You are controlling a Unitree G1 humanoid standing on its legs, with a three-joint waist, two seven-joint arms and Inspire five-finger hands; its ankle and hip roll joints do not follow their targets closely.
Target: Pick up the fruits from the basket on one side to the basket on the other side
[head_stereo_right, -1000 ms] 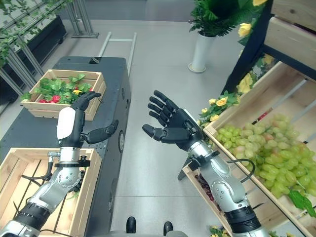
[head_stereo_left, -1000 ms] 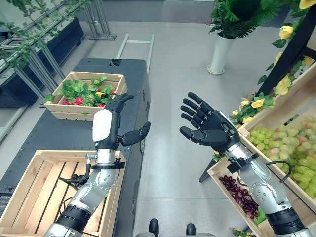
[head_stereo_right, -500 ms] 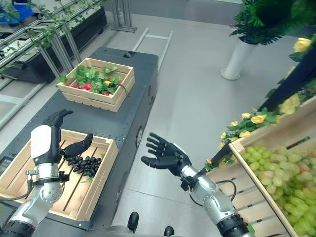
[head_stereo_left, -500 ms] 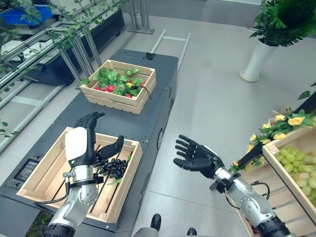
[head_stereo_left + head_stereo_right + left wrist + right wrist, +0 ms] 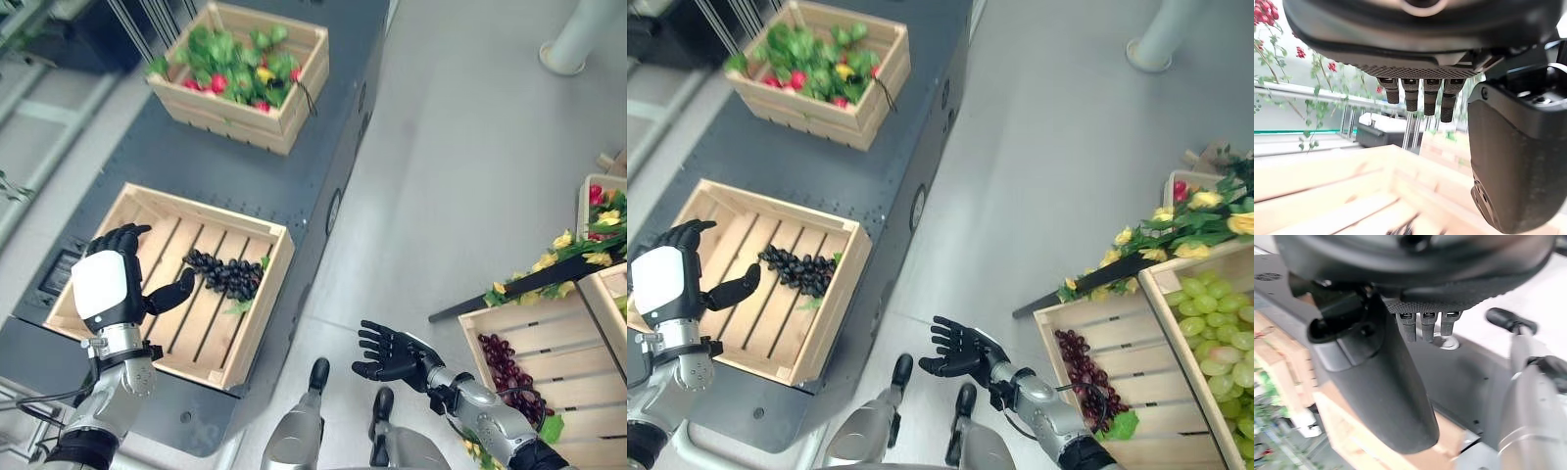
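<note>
A bunch of dark grapes lies in the near wooden crate on the dark cart. My left hand hovers over that crate's left part, open and empty, its thumb pointing toward the bunch without touching it. The left wrist view shows its straight fingers above the crate's slats. My right hand is open with spread fingers over the floor, between the cart and a low crate holding dark red grapes. It holds nothing.
A second crate with green leaves and red fruits stands farther back on the cart. A crate of green grapes and yellow flowers are at the right. Grey floor lies between cart and shelves.
The whole picture has swung down toward the cart and floor, so the camera moved. Both hands stay open and empty; the right hand now sits lower, near the red-grape crate.
</note>
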